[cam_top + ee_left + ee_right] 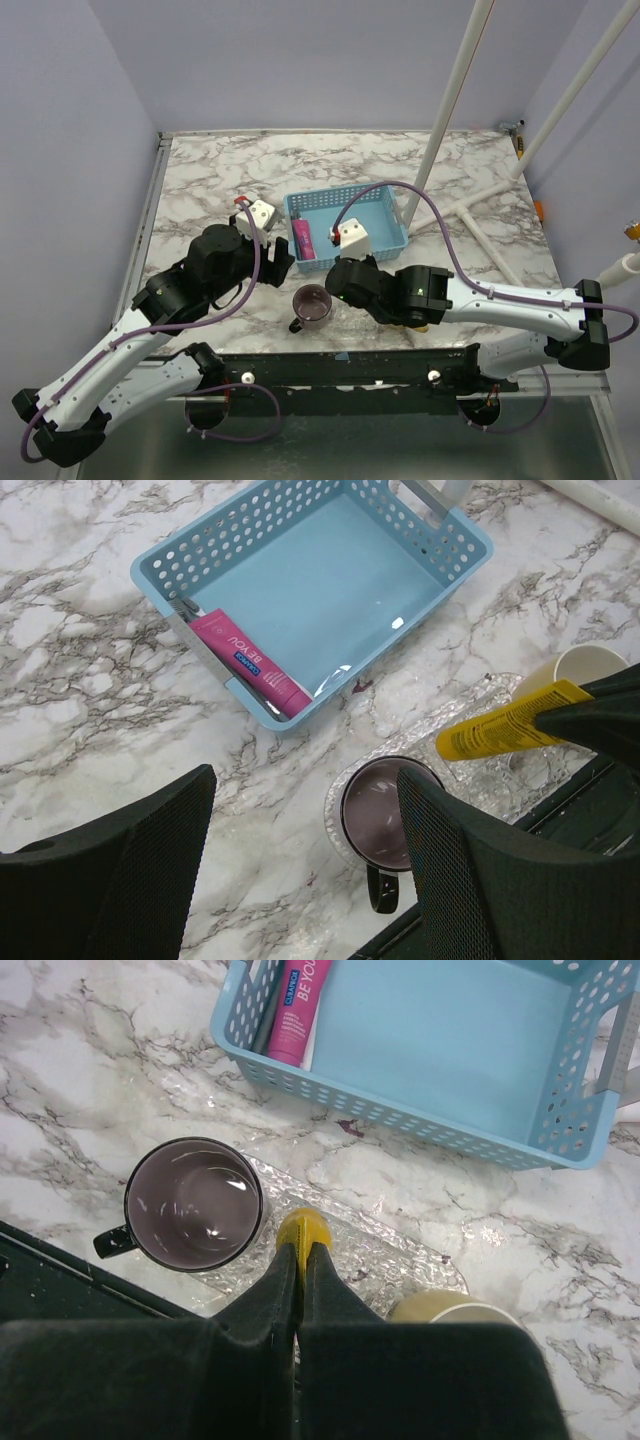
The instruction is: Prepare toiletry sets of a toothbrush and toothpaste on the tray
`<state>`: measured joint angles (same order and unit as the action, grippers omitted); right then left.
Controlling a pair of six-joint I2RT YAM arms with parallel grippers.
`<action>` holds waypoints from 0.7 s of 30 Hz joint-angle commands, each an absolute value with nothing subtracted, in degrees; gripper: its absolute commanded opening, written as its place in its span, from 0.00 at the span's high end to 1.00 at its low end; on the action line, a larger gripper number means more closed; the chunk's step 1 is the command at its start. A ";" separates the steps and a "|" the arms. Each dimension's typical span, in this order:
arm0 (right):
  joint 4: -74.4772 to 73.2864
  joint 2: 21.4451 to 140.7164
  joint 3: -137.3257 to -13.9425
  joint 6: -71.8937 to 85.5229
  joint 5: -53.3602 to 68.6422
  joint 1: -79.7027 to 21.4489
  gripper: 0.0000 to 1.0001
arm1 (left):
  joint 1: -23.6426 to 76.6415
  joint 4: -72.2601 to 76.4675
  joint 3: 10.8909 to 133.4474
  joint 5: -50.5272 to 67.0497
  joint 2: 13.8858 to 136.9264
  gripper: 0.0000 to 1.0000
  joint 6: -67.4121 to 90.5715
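Right gripper [302, 1256]: fingers pressed together, pinching the yellow tube [303, 1226] near one end; the free end sticks out ahead of the fingertips.
Yellow tube, position: held in the air over the clear tray [385, 1255], between the purple mug [193, 1203] and the cream mug [455, 1310], free end pointing toward the purple mug.
Yellow tube, handling (judged): light, soft-walled, smooth; a hard squeeze would dent it or push paste toward the cap. With the hold near one end the long part can droop or swing. A hold nearer the middle, across the flat faces, would carry it steadier.
Left gripper [305, 800]: fingers spread wide, nothing between them, hovering above the marble near the purple mug.
Clear tray: thin, crinkled, see-through plastic; both mugs appear to stand on it, one toward each end. Probably flimsy and easy to shove.
Purple mug: upright, looks empty, glossy inside, handle toward the table's near edge.
Cream mug: upright, only part of the rim shows; contents not visible.
Blue basket [420, 1125]: perforated walls, just beyond the tray. Pink tube [300, 995] lies flat along one wall, with a thin stick, likely a toothbrush [266, 1020], tucked between tube and wall. Rest of the floor is bare.
Pink tube, handling (judged): same soft, light build; it lies tight against the wall, so fingers would have to come from above, across its width.
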<state>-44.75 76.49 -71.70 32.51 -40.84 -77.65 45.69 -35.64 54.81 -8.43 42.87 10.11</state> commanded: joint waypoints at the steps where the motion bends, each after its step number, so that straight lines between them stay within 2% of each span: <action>1: -44.25 76.01 -71.55 33.27 -41.40 -78.01 0.99 | 45.23 -35.03 54.83 -9.35 43.06 0.27 10.46; 21: -46.15 73.39 -71.68 34.45 -38.26 -78.04 0.99 | 45.06 -35.16 54.93 -9.27 43.15 0.27 10.46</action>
